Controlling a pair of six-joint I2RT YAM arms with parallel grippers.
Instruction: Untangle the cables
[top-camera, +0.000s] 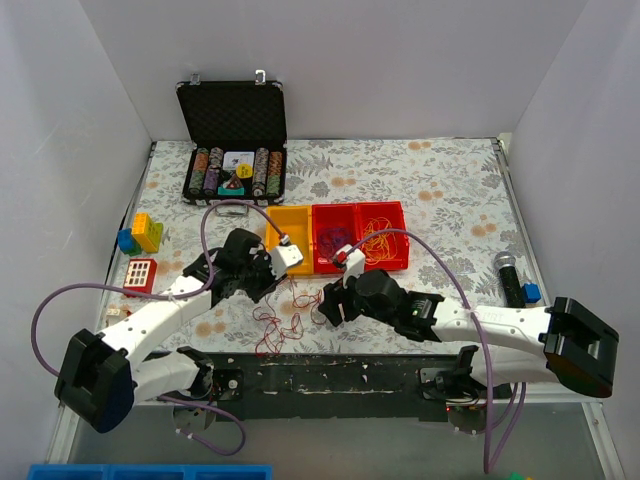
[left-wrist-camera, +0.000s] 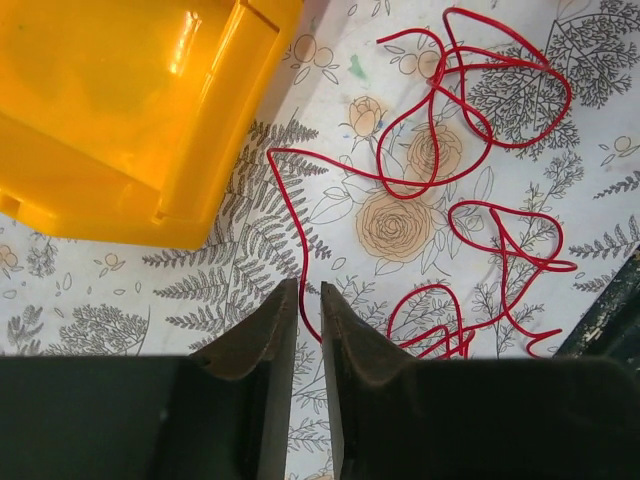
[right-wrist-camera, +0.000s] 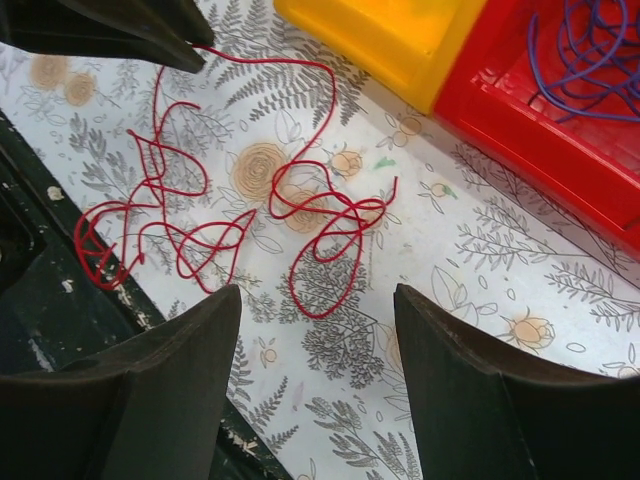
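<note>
A single red cable (top-camera: 280, 322) lies loose on the floral desk (top-camera: 440, 190). It sprawls in open loops and kinks near the front edge, just in front of the yellow bin (top-camera: 290, 222) and between the two arms. One long strand runs from the loops back toward the left tool (left-wrist-camera: 309, 290). That tool's fingers are drawn almost together, with only a slim gap between the tips, and the strand passes down into that gap. Whether it is truly pinched or only lying there I cannot tell.

The right tool (right-wrist-camera: 318, 295) hangs just beside the loops on the other side, spread wide and grasping nothing.

Behind the loose cable, the yellow bin is empty. The red bin (top-camera: 335, 208) touching its right side holds purple cables (right-wrist-camera: 590, 50). The next red bin (top-camera: 383, 205) holds orange cables (top-camera: 380, 242) in a loose nest (some darker strands are mixed in, too fine to sort out).

Farther back stands an open poker chip case (top-camera: 232, 110) with its lid upright. Toy blocks (top-camera: 142, 232) sit at the left edge of the desk, and a black microphone (top-camera: 508, 272) lies at the right edge.
</note>
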